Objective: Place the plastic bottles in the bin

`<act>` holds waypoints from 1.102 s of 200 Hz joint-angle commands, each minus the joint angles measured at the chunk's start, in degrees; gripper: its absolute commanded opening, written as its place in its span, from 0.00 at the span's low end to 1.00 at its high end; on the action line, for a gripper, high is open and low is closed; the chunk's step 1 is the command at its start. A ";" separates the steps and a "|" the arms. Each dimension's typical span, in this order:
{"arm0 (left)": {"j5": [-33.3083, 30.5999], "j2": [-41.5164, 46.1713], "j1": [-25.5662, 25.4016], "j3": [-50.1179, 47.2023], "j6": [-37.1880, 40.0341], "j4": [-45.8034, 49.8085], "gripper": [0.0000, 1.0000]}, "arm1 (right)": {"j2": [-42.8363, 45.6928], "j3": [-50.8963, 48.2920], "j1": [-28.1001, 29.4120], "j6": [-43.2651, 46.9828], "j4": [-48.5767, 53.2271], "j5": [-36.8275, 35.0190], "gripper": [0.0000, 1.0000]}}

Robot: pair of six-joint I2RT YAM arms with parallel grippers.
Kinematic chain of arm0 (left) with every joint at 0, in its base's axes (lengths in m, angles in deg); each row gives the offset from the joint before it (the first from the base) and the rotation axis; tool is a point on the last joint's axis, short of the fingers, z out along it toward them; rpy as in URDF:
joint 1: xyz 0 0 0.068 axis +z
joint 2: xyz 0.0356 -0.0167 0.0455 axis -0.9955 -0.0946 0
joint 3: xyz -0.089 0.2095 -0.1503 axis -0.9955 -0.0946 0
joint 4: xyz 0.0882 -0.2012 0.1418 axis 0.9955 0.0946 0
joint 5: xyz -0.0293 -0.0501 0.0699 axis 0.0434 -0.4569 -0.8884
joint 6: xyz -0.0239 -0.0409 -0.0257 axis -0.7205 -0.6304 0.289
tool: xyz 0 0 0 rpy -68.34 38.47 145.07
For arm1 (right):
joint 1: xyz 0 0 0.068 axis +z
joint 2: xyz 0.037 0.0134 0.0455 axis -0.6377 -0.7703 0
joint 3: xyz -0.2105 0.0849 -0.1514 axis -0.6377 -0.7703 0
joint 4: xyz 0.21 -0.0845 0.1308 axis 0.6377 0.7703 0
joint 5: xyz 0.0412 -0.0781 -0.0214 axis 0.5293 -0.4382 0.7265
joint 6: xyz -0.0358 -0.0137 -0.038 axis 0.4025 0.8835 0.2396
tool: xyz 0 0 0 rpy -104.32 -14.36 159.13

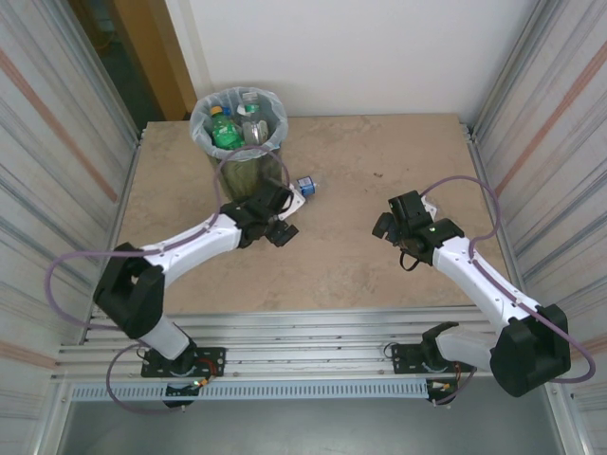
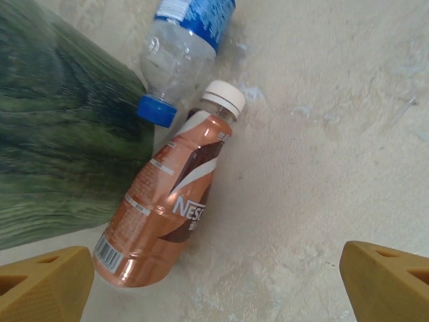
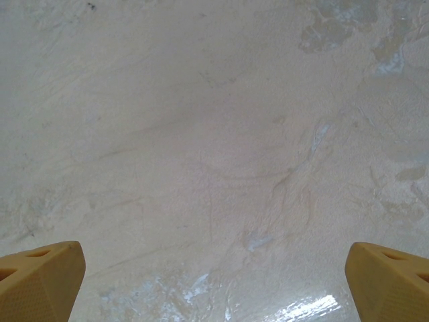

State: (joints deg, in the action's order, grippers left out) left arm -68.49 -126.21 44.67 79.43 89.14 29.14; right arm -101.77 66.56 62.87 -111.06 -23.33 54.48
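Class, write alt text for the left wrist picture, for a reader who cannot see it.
A brown-orange plastic bottle with a white cap lies on the pale table, beside a clear plastic bottle with a blue cap and label, both next to the dark green wall of the bin. The open left claw shows yellow fingertips in the bottom corners.

- The table [image 1: 379, 161] has a pale beige, stone-like top with faint mottled veins and a few glossy reflections.
- A plain white wall [image 1: 379, 57] stands behind it.
- Ribbed metal panels close the left side [image 1: 47, 142] and the right side [image 1: 560, 123].
- A brown wooden frame [image 1: 152, 57] shows at far left.
- Slotted aluminium rails [image 1: 313, 334] run along the near edge.
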 commanded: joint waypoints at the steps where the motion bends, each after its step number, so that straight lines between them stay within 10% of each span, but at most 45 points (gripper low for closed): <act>1: -3.49 -3.13 -0.57 4.30 1.93 2.98 0.94 | -0.88 0.34 0.31 -1.36 1.13 -0.44 0.98; 220: -5.95 -21.41 5.61 17.27 5.97 7.06 0.98 | -1.15 1.13 0.31 -1.10 2.28 -1.23 0.98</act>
State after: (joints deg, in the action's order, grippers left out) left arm -75.01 -146.32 49.66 95.17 94.12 35.39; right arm -102.47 66.56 62.87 -111.06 -22.63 54.44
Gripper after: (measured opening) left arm 0.986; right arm 0.981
